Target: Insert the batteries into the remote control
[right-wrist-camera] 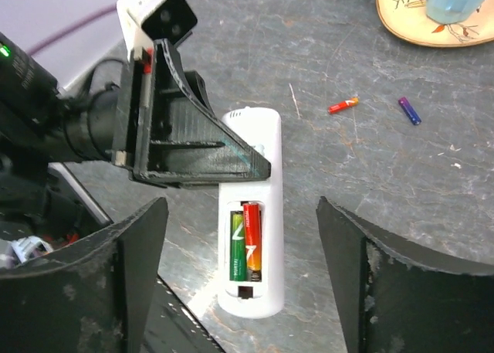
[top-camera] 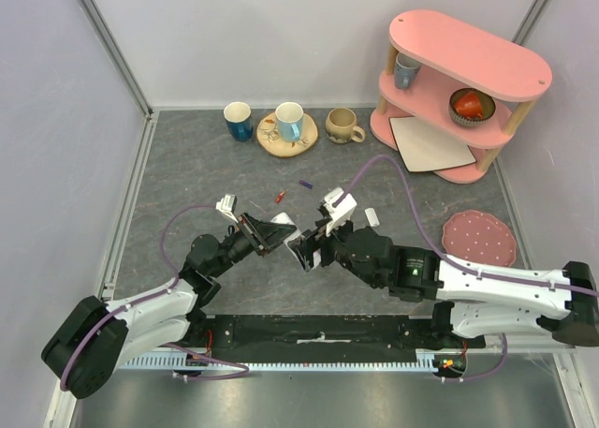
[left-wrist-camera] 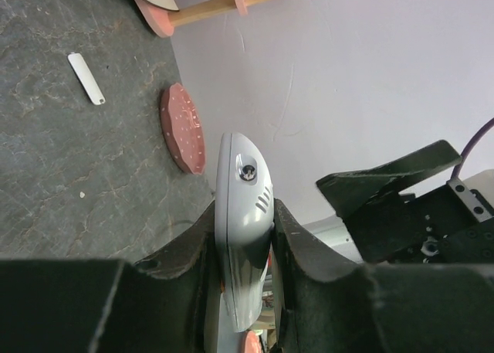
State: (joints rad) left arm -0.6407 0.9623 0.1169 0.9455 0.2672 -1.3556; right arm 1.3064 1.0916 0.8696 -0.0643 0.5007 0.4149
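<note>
Grey surface [top-camera: 187, 175], centre: left gripper [left-wrist-camera: 243, 214] jaws pinched the remote control [right-wrist-camera: 272, 214] by its front and back, open compartment w/ two batteries [right-wrist-camera: 247, 241] facing the right gripper [right-wrist-camera: 239, 206]. Right jaws were spread either side, remote's long axis running between them. White strip [top-camera: 372, 216], prob. the cover, lay nearer the right arm.
</note>
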